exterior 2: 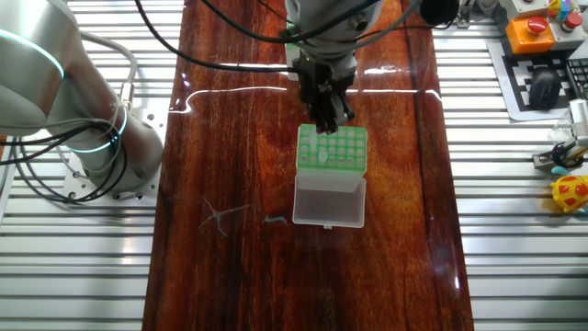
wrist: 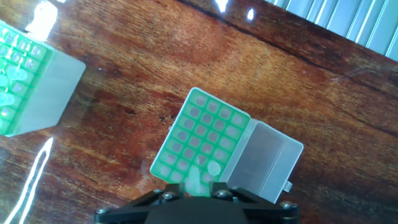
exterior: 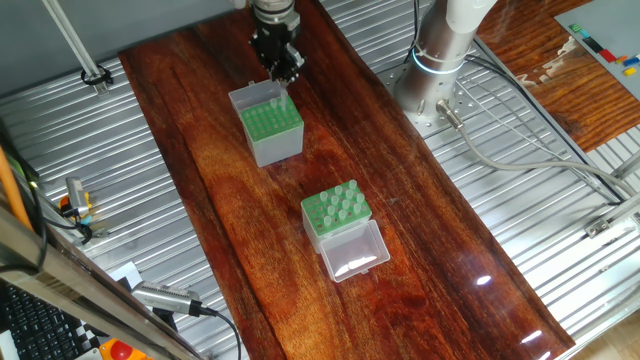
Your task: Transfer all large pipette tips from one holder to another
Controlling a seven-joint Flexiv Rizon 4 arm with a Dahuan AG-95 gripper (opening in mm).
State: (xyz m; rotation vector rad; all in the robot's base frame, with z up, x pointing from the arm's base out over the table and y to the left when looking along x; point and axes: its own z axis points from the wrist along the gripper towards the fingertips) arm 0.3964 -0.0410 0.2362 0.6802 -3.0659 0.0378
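My gripper (exterior: 283, 72) (exterior 2: 328, 119) hangs over the grey-sided box (exterior: 278, 145) (exterior 2: 349, 142) with the green hole-grid top. In the hand view the jaws (wrist: 198, 186) are shut on a pale greenish pipette tip (wrist: 196, 179) above this box's near edge (wrist: 211, 124). One tip (wrist: 213, 168) (exterior 2: 322, 156) stands in its grid. Its whitish lid (wrist: 264, 162) (exterior 2: 329, 202) lies open. The smaller holder (exterior: 310, 208) (wrist: 53, 93) holds several tips (exterior: 340, 203) (wrist: 12, 81); its clear lid (exterior: 352, 250) lies open. It is hidden in the other fixed view.
The boxes stand on a dark wooden board (exterior: 230, 230) laid over ribbed metal tabletop (exterior: 520, 230). The arm's base (exterior: 440, 60) (exterior 2: 83, 138) stands beside the board. Cables and tools lie at the table's edges (exterior: 80, 210).
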